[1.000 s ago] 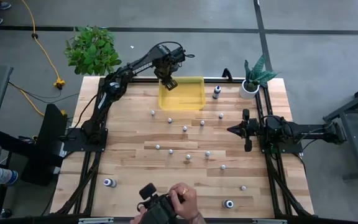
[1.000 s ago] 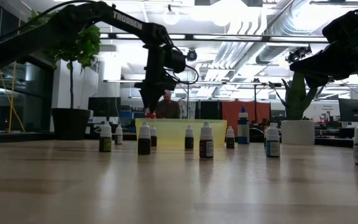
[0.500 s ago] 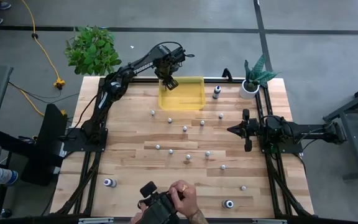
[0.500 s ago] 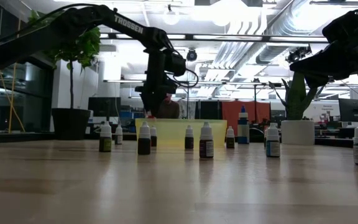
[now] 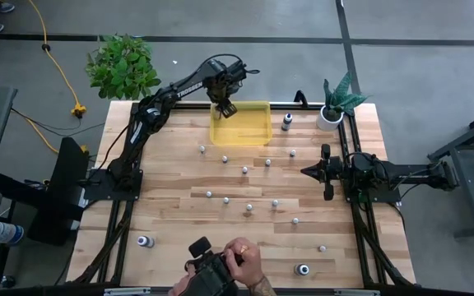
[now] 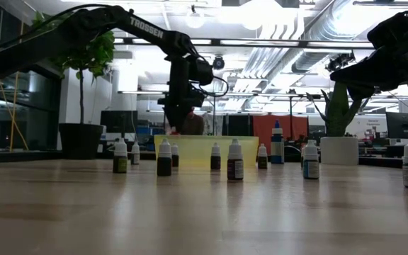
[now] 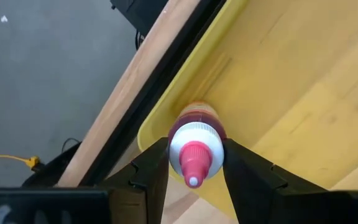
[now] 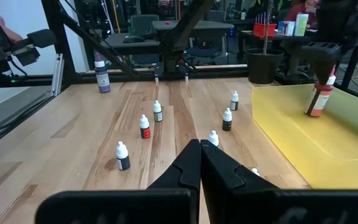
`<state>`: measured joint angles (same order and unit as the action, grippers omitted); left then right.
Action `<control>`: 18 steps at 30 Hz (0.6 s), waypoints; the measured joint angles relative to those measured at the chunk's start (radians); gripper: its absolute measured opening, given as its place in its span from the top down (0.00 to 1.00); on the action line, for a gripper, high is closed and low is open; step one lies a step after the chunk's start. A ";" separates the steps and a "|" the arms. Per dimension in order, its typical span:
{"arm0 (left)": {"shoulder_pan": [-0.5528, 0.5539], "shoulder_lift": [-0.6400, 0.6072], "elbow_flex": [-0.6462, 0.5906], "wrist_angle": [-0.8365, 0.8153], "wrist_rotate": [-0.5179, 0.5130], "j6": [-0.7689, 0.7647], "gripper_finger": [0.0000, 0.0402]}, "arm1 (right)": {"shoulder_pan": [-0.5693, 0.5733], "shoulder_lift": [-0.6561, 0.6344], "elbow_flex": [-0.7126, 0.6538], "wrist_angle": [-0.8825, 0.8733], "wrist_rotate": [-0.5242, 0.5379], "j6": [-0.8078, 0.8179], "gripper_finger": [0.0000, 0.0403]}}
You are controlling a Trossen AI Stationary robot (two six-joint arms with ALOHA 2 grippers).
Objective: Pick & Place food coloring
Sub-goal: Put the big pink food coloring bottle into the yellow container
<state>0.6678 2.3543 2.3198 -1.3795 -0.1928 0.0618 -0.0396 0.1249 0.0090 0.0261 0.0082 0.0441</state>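
While the left gripper [image 7: 194, 177] hangs over the yellow bin [image 5: 253, 131] at 12 o'clock on the table [image 5: 171, 205], its jaws flank a red-bodied food coloring bottle [image 7: 195, 140] with a white collar and pink nozzle. Both fingers look to be touching the cap, so I'd call it held, but a grip just easing off can't be ruled out. Bottle sits at the bin's left wall, upright in the right wrist view.

Right gripper [image 8: 199, 163] parked at 3 o'clock, jaws shut, empty.

Handling, as a guess: light, rigid plastic, smooth and narrow, so easy to tip or twist. Grip low on the cap collar or upper body, square across, gentle squeeze.

Counts from the high view:
- 1 bin
- 1 white plant pot [image 5: 329, 117] at 1 o'clock, 1 leafy plant [image 5: 123, 66] off the table at 11
- 3 taller bottles: 1, 5 and 7 o'clock
- roughly 11 tiny bottles scattered centre to 4 o'clock; exact count unsure

A person's hand [image 5: 241, 261] holds a dark device at 6 o'clock.
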 joint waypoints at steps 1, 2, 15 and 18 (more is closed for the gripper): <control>0.000 0.000 0.004 -0.001 0.000 0.003 0.65 | 0.000 0.000 0.000 0.000 0.000 0.000 1.00; 0.000 0.000 0.006 0.000 0.000 0.006 0.65 | 0.000 0.000 0.000 0.000 0.000 0.000 1.00; 0.000 -0.007 0.007 -0.008 0.005 0.047 0.65 | 0.000 0.000 0.000 0.000 0.000 0.000 1.00; 0.000 -0.011 0.025 -0.015 0.005 0.063 0.64 | 0.000 0.000 0.000 0.000 0.000 0.000 1.00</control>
<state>0.6678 2.3436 2.3453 -1.3949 -0.1876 0.1247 -0.0399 0.1249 0.0092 0.0261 0.0080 0.0441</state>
